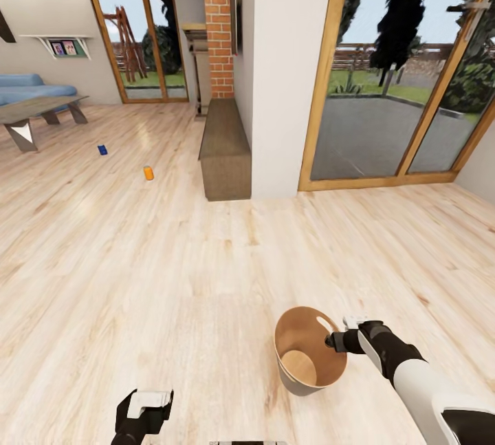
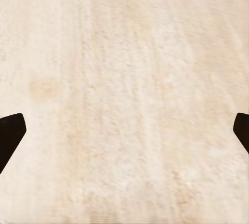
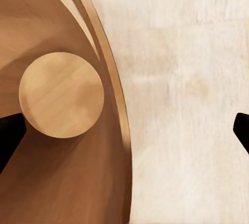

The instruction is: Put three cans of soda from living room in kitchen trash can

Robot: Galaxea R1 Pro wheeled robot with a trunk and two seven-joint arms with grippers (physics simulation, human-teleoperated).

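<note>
The trash can (image 1: 297,343), grey outside and tan inside, stands on the wood floor near my right side, and nothing lies inside it. My right gripper (image 1: 338,340) is at its near rim, open, with the rim (image 3: 115,94) running between the spread fingers (image 3: 9,138). The bin's round bottom (image 3: 61,95) is bare. Far off on the living room floor lie a dark blue soda can (image 1: 102,150) and an orange soda can (image 1: 148,172). My left gripper (image 1: 147,409) hangs low over bare floor, open, with nothing between its fingers (image 2: 10,135).
A grey-brown coffee table (image 1: 41,109) and blue sofa (image 1: 20,87) stand at the far left. A brick fireplace column (image 1: 218,25), a low brown bench (image 1: 225,153) and a white wall pillar (image 1: 282,87) divide the room. Glass doors (image 1: 399,87) fill the right wall.
</note>
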